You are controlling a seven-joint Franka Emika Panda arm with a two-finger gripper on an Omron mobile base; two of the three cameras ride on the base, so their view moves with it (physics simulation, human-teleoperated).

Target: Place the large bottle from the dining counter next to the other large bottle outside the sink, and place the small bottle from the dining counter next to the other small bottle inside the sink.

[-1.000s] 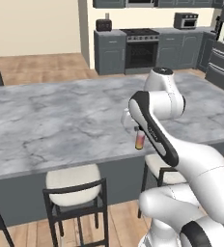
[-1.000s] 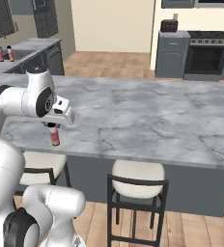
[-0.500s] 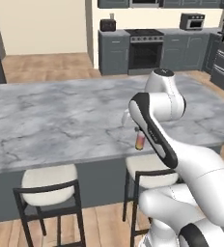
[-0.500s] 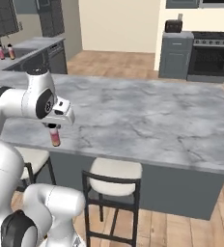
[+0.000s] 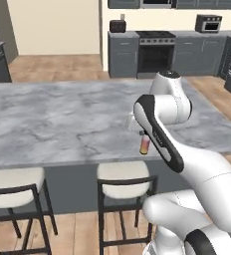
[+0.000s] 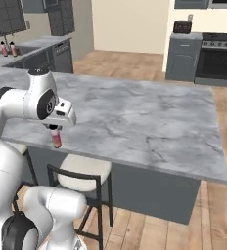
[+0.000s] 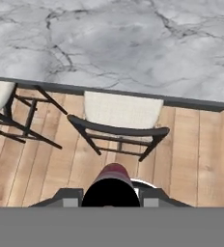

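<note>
Gripper (image 6: 56, 131) clamped on a small pink bottle (image 6: 56, 139), hanging upright under the hand at the near edge of the grey marble counter (image 6: 135, 117). In the left base view the bottle (image 5: 144, 144) sits at about 6 o'clock from the wrist, just off the counter (image 5: 53, 119) lip, above the stools. In the hand view the bottle (image 7: 113, 179) top is dead centre at 6 o'clock between the finger tips, a white-seated stool (image 7: 121, 113) at 12 o'clock below it, wood floor (image 7: 201, 154) at 3 o'clock.

Which bottle it is, large or small, is hard to judge; it looks small, so likely bound for inside the sink. Two more bottles (image 6: 9, 49) stand at 10 o'clock far back in the right base view, on the other counter near the sink; too small to size.

Risks:
- Bottle is carried over open floor and stools, not over the counter; a slip means a long drop.
- Grip is near the top only, so a fast base turn or arm swing could swing or tilt it loose.
- Carried low, it could clip the counter edge or a stool back (image 5: 122, 182) while driving.
- Wrong size guess puts it beside the wrong partner.
- The other dining-counter bottle is not visible here, so the task is at best half done.
</note>
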